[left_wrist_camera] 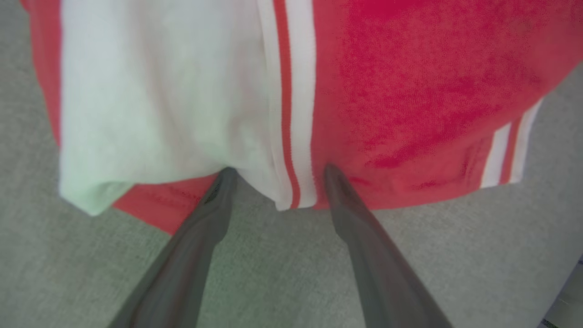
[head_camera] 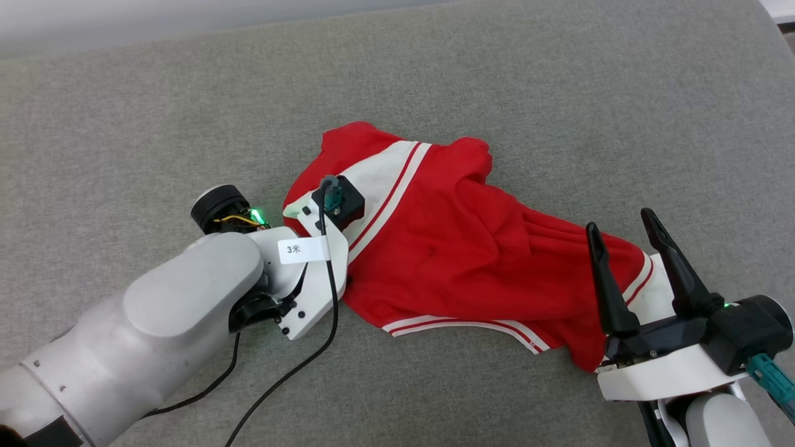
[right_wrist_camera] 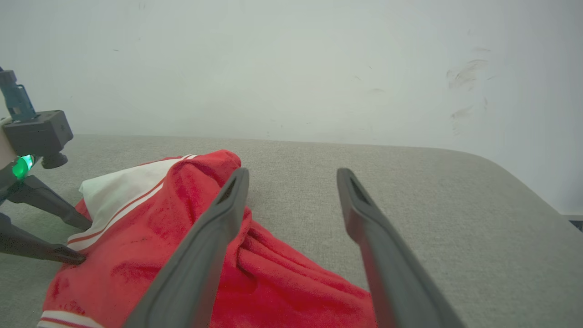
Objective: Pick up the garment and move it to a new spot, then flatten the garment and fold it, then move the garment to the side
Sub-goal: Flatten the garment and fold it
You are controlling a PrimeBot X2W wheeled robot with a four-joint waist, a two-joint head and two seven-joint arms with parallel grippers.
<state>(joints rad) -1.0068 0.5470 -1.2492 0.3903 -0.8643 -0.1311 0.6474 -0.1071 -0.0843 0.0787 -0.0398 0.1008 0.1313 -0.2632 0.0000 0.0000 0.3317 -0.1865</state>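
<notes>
Left hand [left_wrist_camera: 278,175]: spread open, holding nothing. It points down at the left end of the shirt [head_camera: 447,248].
Left fingers [left_wrist_camera: 202,228]: the two dark tips sit right at the edge of the shirt. One tip is at the left sleeve [left_wrist_camera: 159,91], which is white. The other tip is on the red cloth. The striped trim [left_wrist_camera: 291,91] lies between them.
Left arm [head_camera: 186,298]: big and pale, coming in from the near left. A black cable [head_camera: 333,292] hangs off it and runs down across the surface [head_camera: 186,124]. A small green light [head_camera: 258,217] glows on the wrist.
Right hand [head_camera: 619,222]: spread open too, holding nothing. It is at the near right, and it points to the far side.
Right fingers [head_camera: 612,292]: they stand over the right end of the shirt. One finger crosses in front of the red cloth. I cannot tell if it touches.
Shirt: red, with white sleeves and red and white stripes. It lies bunched and wrinkled in the middle of the surface. It reaches from the left hand to the right hand.
Right sleeve [head_camera: 659,295]: white, peeking out at the right end, just beside the right hand.
Hem [head_camera: 459,326]: a striped edge on the near side, lying on the surface.
Surface: gray and cloth-covered, all around the shirt.
Wall [right_wrist_camera: 291,68]: white, behind the far edge of the surface.
</notes>
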